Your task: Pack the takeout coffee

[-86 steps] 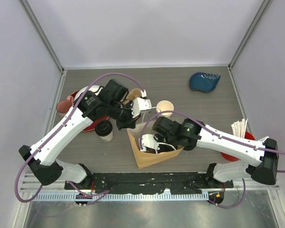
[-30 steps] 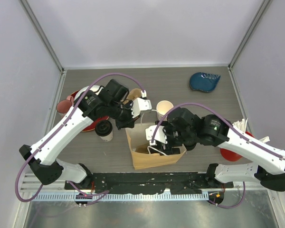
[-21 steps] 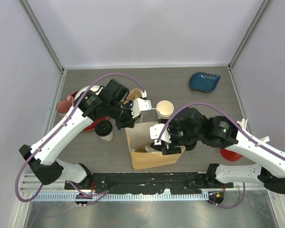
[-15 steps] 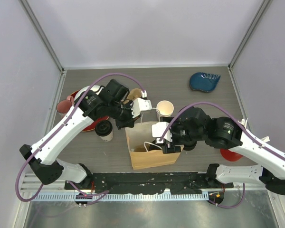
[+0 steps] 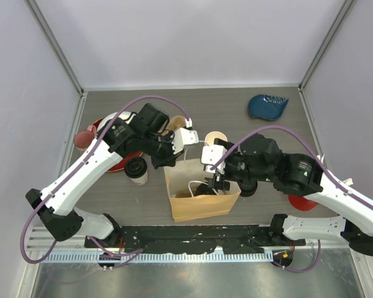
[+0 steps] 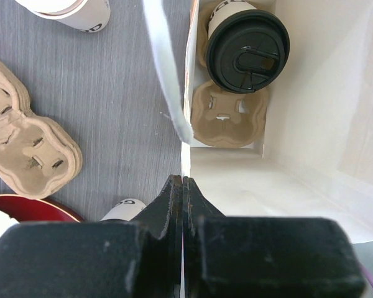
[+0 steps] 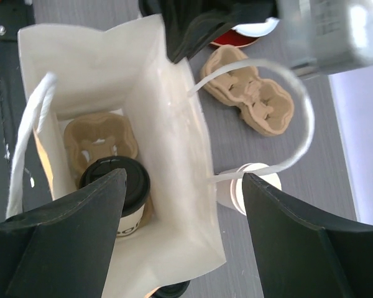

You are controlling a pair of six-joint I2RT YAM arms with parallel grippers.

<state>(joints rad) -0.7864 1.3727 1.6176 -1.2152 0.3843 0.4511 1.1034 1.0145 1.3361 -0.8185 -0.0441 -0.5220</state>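
Note:
One takeout coffee, a white cup with a black lid, stands inside the open paper bag in a cardboard carrier. A second lidded cup stands on the table left of the bag. My left gripper is shut on the bag's far-left rim. My right gripper hovers open above the bag's mouth, holding nothing.
An unlidded paper cup stands just behind the bag. Spare carriers lie beside it. A red plate sits at left and a red cup of white sticks at right. A blue object is at the far right.
My right gripper has risen out of the bag, now open, and drawn back toward the far side. The lidded cup stays in the bag. The left arm has not moved.

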